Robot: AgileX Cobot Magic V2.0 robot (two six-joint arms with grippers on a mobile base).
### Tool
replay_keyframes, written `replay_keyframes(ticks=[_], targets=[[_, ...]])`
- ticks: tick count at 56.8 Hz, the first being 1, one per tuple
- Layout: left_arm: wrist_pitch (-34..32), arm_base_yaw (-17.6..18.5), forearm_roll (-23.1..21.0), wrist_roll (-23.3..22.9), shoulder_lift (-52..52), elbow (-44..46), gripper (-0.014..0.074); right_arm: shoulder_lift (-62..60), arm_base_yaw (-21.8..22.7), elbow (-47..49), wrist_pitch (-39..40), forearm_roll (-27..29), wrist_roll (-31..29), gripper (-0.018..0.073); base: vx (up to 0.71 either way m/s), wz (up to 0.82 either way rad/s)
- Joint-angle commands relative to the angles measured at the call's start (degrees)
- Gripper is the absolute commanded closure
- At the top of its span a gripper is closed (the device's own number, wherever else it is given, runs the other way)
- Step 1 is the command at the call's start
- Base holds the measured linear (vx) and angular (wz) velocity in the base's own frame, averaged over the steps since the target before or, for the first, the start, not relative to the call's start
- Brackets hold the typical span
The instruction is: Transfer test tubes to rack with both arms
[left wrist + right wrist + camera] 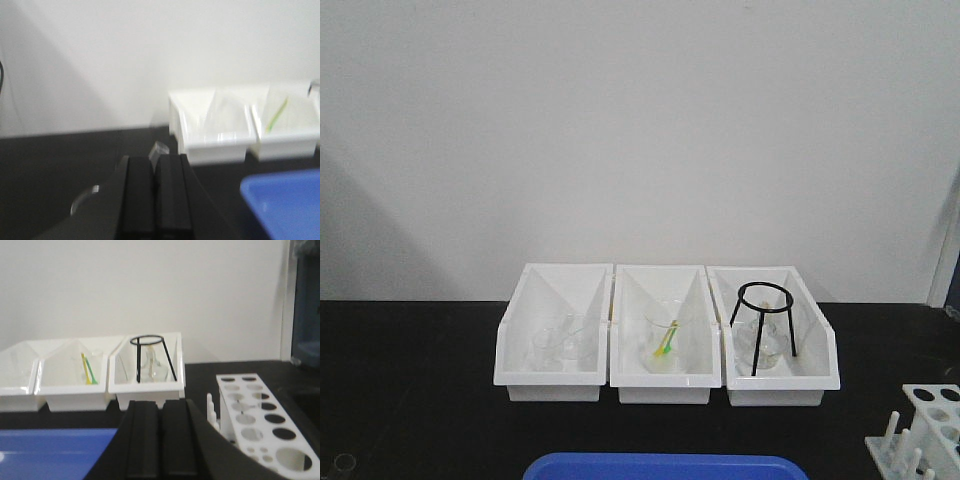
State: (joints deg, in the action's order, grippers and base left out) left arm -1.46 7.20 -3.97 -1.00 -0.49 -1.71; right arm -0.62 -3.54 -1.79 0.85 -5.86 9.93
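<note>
1. Since both hands hang over the near edge of the worktop [420, 400], they are entered first. The left hand [154, 161] has its black fingers closed with a small clear glass piece between them. The right hand [160, 404] is closed the same way, but on nothing.
2. One blue tray [665, 466] sits at the middle of the near edge, between the two hands. No tube can be made out in it.
3. One white rack [260, 415] stands at the near right corner, just beside the right hand on its right side. Its long axis runs near to far, and its pegs [210, 405] are on the side facing the hand. No tube can be made out standing in its holes.
4. One probable test tube [159, 149], a small clear glass piece, is held in the left fingertips and sticks out past them. It is too blurred to tell its long axis or open end. A glassy arc [82, 197] shows left of the left hand, and I cannot tell what it is.
5. Governing relation, as a judgement: the glass is in the left hand and the rack nearer the right hand, and the tray lies between the glass and the rack. The transfer should therefore run from left to right.
6. Three white bins stand in a row toward the far edge.
   - The left bin [548, 385] holds clear beakers [560, 340].
   - The middle bin [665, 385] holds yellow and green sticks [666, 338].
   - The right bin [775, 388] holds a black wire tripod [762, 292].
7. No brands, labels or writing can be read in any view.
</note>
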Motion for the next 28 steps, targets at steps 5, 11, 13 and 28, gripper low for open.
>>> replay_keyframes(ticks=[5,11,13,28], targets=[[-5.76,-0.13,0.78,-4.61,0.05,8.71,0.0614,0.17,0.27,8.57,5.74,-2.1,-0.45,0.0566,0.0,0.0],[-3.57,-0.13,3.56,-1.63,5.44,19.37,0.0614,4.48,0.27,19.23,2.53,-3.92,-0.45,0.0566,0.0,0.0],[-3.5,-0.13,3.97,-0.92,7.7,22.47,0.0614,6.91,0.27,23.04,1.97,-4.88,-0.51,0.0566,0.0,0.0],[-1.68,-0.13,4.4,0.45,31.52,44.22,0.0614,26.91,0.27,43.41,2.18,-9.88,-0.57,0.0566,0.0,0.0]])
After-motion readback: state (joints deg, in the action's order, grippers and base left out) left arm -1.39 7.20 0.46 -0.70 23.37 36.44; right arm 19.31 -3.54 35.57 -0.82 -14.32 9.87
